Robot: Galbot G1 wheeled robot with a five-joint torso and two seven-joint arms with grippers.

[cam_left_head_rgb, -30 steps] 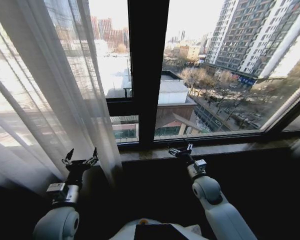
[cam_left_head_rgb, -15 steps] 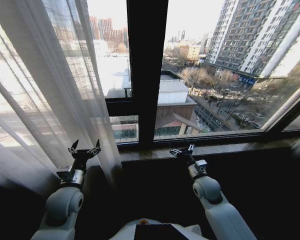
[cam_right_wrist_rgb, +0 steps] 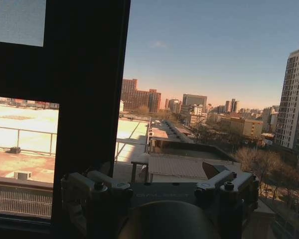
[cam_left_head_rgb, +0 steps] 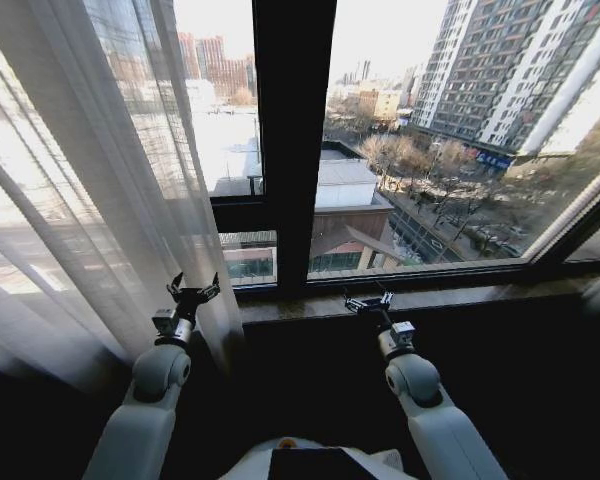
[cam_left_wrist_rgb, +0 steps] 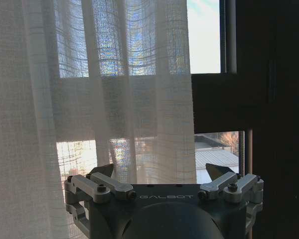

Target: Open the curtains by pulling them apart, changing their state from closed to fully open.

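My left pincer (cam_left_head_rgb: 195, 289) spread wide, empty, at curtains (cam_left_head_rgb: 90, 200) inner edge. My right pincer (cam_left_head_rgb: 368, 299) open, empty, by windowsill (cam_left_head_rgb: 480, 295).

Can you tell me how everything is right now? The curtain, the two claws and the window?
Curtain: bunched on the left, off the middle of the window.
Left claw: open, right at the curtain's edge, holding nothing.
Right claw: open, by the window sill, holding nothing.
Window: uncovered on the right, city showing through.

High-rise room: sheer curtains (cam_left_head_rgb: 90, 180), city-view window (cam_left_head_rgb: 430, 150)
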